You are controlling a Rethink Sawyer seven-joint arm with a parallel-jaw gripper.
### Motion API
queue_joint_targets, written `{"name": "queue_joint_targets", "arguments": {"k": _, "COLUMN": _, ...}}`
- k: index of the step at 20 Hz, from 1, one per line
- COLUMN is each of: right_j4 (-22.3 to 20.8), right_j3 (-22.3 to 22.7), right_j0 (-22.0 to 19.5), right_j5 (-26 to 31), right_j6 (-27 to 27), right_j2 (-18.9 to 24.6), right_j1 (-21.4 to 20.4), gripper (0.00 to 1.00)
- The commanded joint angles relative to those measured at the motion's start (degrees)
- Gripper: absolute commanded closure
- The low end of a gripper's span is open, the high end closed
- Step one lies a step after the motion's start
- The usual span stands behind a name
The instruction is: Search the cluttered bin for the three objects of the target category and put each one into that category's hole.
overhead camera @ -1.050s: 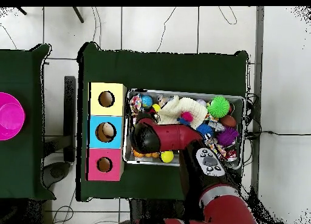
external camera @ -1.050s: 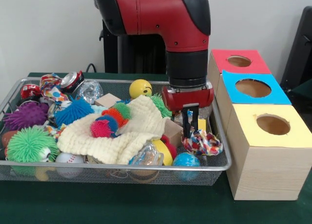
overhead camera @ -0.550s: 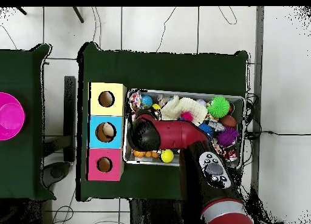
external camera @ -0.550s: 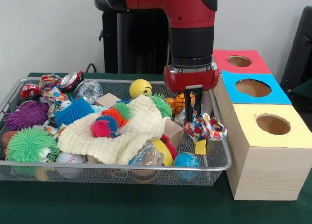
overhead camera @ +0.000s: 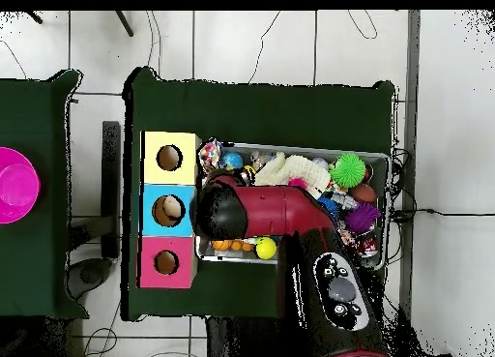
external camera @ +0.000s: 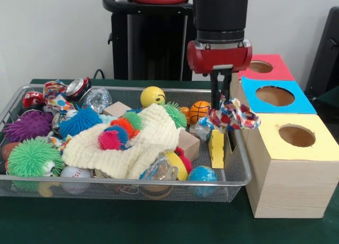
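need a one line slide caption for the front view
Tool lifts a multicolored cloth toy above the cluttered bin, beside the yellow box.

a crumpled ball of multicoloured patterned cloth (external camera: pixel 233 116), with red, blue, yellow and white patches, hangs in the air, pinched from above by the gripper (external camera: pixel 221 99). it is lifted clear of the wire mesh bin (external camera: pixel 239 172), above the bin's end just beside the row of boxes. the three wooden boxes stand side by side with round holes in their tops: yellow top (external camera: pixel 296 136), blue top (external camera: pixel 274 96), red top (external camera: pixel 259 67). the cloth hangs nearest the yellow and blue ones.
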Motion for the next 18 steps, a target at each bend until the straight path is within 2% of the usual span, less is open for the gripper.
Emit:
{"name": "queue_joint_targets", "arguments": {"k": 1, "right_j4": 4.01, "right_j3": -0.76, "right_j0": 1.90, "right_j5": 9.95, "right_j6": 7.39, "right_j2": 1.85, "right_j1": -3.48, "gripper": 1.00}}
{"name": "queue_joint_targets", "arguments": {"k": 10, "right_j4": 7.75, "right_j3": -0.13, "right_j0": 5.50, "right_j5": 8.30, "right_j6": 11.36, "right_j2": 0.40, "right_j1": -4.58, "gripper": 1.00}}
{"name": "queue_joint_targets", "arguments": {"k": 18, "right_j4": 8.27, "right_j3": 2.11, "right_j0": 7.27, "right_j5": 0.02, "right_j6": 12.41, "right_j2": -1.00, "right_j1": -2.32, "gripper": 1.00}}
